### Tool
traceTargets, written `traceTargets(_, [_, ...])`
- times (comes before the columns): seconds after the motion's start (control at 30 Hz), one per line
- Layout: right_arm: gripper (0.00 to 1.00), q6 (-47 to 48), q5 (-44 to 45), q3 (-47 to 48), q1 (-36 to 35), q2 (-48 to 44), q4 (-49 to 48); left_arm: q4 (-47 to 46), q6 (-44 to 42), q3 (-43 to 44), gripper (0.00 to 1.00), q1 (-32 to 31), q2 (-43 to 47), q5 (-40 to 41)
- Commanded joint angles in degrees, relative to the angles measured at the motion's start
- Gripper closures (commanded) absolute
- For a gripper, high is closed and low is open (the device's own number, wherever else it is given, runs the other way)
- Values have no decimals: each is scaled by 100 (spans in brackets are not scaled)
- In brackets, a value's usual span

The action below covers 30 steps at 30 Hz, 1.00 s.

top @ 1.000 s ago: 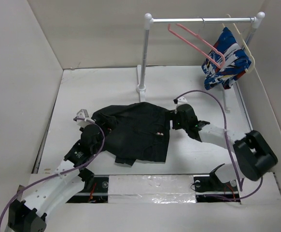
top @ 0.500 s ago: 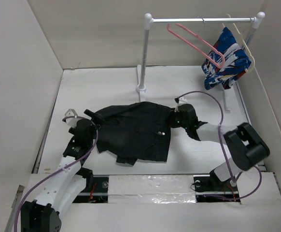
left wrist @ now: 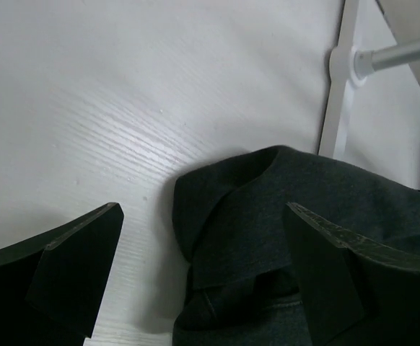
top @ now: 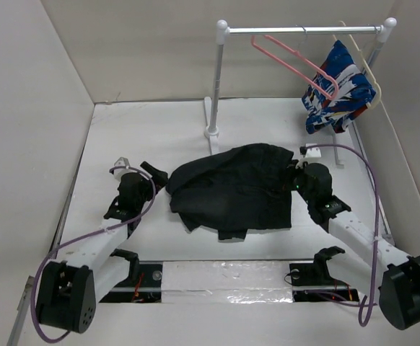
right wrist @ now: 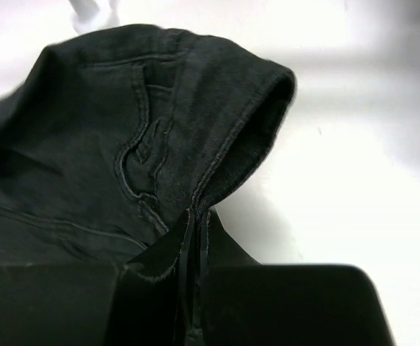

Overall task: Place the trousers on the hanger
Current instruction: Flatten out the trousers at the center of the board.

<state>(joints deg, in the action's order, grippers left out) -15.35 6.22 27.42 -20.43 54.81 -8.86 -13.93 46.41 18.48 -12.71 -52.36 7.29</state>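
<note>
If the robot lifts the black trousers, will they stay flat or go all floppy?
Probably floppy: the trousers lie bunched in soft folds. They'd likely sag from the right tool, which pinches just one edge.

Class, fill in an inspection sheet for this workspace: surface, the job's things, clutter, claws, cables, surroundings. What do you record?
Surface: white table with a faint wood grain.
Job's things: black trousers bunched mid-table; pink hanger hanging bare on the rail.
Clutter: patterned garment on a cream hanger, same rail.
Claws: left claw open by the trousers' edge, holding nothing; right claw shut on a trouser fold.
Cables: purple cable looping along each arm.
Surroundings: plain beige walls on three sides.
</note>
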Motion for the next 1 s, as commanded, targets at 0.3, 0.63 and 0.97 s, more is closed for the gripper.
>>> traceTargets(0.3, [100, 261, -147, -105, 109, -172, 175, -1770, 149, -117, 31, -540, -1759, -931])
traceTargets(0.63, [100, 542, -578, 684, 48, -952, 1227, -297, -167, 1507, 100, -258, -1227, -291])
traceTargets(0.97, [100, 376, -1957, 2600, -1015, -2491, 3029, 2140, -1134, 4101, 100, -258, 990, 994])
